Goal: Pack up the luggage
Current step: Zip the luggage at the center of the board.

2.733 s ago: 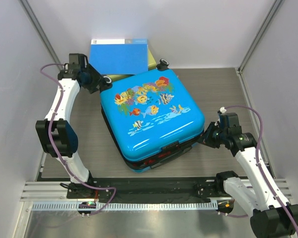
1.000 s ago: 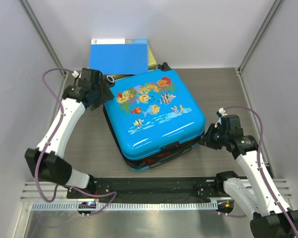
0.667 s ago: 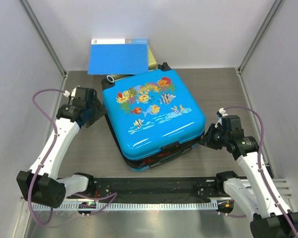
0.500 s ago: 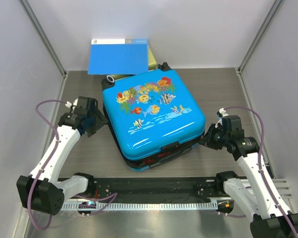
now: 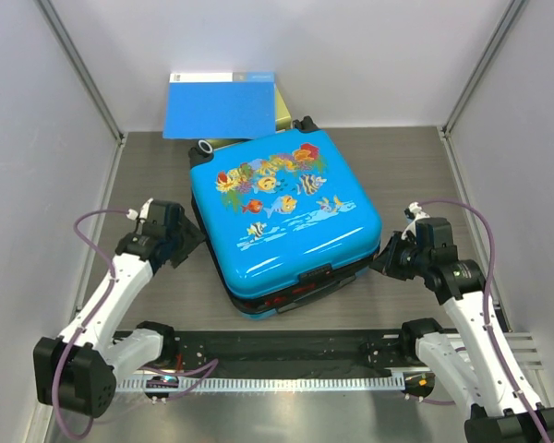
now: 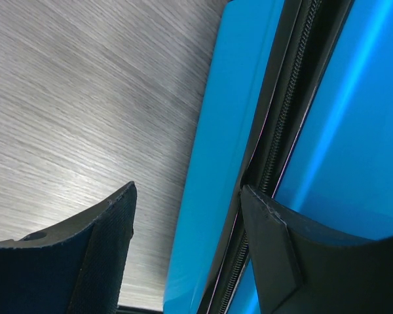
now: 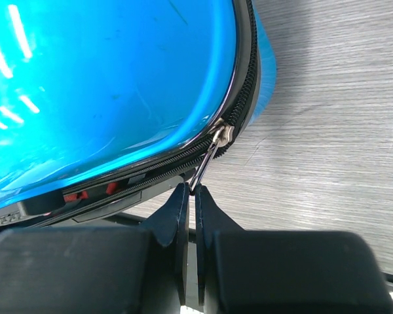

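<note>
Luggage: the luggage lies flat in the middle of the surface, fish-print shell up and turned a little askew, so one corner points toward the arm bases.
Wheels: two black wheels stick out along its far edge.
Near side: a dark gap shows between the two shells, with something red in it that is too small to name.
Left pincer: the left pincer sits low at the luggage's left side with its fingers spread wide and a blue shell edge between the pads.
Left fingers: in the left wrist view, one finger hangs over bare surface and the other stands in front of the zip track. A blue shell edge fills the gap between them. Whether either finger touches the luggage cannot be told.
Right pincer: the right pincer is at the luggage's near-right corner, its fingers pressed together on the tip of the zip pull.
Zip pull: this thin metal tab slants down from the slider, which sits right on the curve of that corner.
Folder: a plain blue folder stands behind the luggage, against the back wall.
Box: a yellow-green box is partly hidden behind the folder, close to one wheel.
</note>
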### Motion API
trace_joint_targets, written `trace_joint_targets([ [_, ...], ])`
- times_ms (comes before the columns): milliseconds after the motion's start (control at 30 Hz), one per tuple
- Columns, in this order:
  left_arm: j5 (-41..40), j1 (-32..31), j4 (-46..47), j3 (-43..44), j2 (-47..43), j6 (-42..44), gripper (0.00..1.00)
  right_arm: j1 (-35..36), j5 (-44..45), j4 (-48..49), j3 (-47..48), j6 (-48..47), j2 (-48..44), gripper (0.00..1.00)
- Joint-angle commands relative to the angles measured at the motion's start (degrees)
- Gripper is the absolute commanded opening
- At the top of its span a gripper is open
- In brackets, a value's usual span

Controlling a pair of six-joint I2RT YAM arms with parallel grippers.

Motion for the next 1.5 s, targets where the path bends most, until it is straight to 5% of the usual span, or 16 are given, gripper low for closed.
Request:
trace_joint_targets([
  [0, 0.9, -0.4, 7.1, -1.4, -2.3, -2.7, 0.67, 0.5, -5.5, -0.3, 1.0, -0.1, -2.3, 0.02],
  [300, 0.7, -0.3, 7.0, -2.3, -7.3, -5.3, 0.67, 0.5, -4.5, -0.7, 1.1, 0.9, -2.9, 0.02],
  [867, 0.6, -0.3, 7.7, -6.8, -2.1, -2.7, 0.64, 0.5, -4.1, -1.8, 0.9, 0.7, -2.9, 0.02],
  [1100, 0.9, -0.3, 8.0, -8.0, -4.4, -3.5, 0.33, 0.5, -0.3, -3.0, 0.9, 1.7, -3.0, 0.01],
  [1167, 1.1, -0.3, 8.0, -8.0, -4.6, -3.5, 0.17, 0.5, 3.4, -3.6, 1.4, 2.5, -3.8, 0.02],
  [1233, 1.6, -0.3, 8.3, -7.8, -4.9, -3.7, 0.0, 0.5, 6.5, -3.9, 2.3, 3.4, -4.3, 0.15],
  [1333, 1.6, -0.3, 9.4, -6.9, -4.3, -3.4, 0.0, 0.5, 12.6, -5.0, 2.8, 5.5, -4.2, 0.45],
  [1467, 2.2, 0.0, 10.0, -4.9, -2.3, -2.5, 0.0, 0.5, 12.3, -2.0, 2.9, 4.8, -2.6, 0.55],
])
